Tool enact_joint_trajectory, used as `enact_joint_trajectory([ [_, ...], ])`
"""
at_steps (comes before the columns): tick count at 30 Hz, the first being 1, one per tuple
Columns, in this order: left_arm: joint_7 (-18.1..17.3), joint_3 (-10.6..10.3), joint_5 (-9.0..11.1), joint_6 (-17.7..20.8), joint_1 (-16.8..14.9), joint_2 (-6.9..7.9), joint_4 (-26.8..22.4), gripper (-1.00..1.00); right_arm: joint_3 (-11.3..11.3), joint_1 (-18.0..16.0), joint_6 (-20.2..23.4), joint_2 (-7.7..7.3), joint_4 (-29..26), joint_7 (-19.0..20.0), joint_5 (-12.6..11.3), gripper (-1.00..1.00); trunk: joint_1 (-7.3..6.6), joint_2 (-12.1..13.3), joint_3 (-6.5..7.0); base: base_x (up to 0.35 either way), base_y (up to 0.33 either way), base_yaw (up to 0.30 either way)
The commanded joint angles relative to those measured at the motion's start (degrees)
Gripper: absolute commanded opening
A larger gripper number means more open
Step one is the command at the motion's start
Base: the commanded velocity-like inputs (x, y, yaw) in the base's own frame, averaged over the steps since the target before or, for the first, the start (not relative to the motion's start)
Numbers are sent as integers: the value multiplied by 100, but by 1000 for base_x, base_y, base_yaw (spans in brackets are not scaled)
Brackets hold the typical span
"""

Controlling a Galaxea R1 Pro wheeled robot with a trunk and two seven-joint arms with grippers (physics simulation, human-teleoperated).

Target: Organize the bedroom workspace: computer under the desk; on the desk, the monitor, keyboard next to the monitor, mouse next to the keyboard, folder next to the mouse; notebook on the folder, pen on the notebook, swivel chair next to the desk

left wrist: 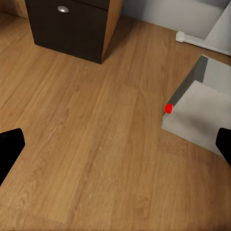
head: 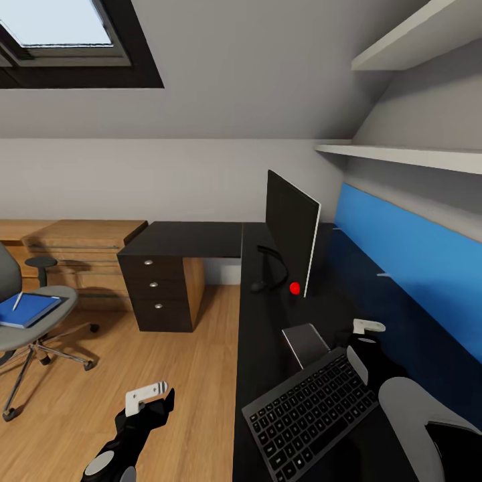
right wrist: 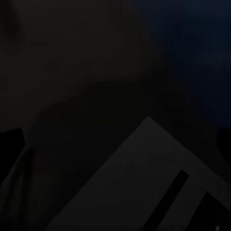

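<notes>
The desk has a black L-shaped top. On it the monitor stands nearly edge-on, with a red dot at its lower corner. The keyboard lies near me, and the thin grey notebook lies just beyond it. My right gripper hovers open over the desk beside the keyboard's far end; its wrist view is dark. My left gripper hangs open above the floor, left of the desk. The swivel chair carries the blue folder with the pen on it. The grey computer stands on the floor.
A black drawer unit with silver knobs holds up the desk's far end. A low light-wood cabinet runs along the back wall. White shelves and a blue wall panel are on the right. Wood floor lies between chair and desk.
</notes>
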Motion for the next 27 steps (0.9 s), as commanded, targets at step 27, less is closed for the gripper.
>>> enact_joint_trajectory([
  [27,38,-8,46,25,-1,13,37,100,0,-1,24,1,-20,-1,-4,100,0,-3,-5,-116,0,0],
])
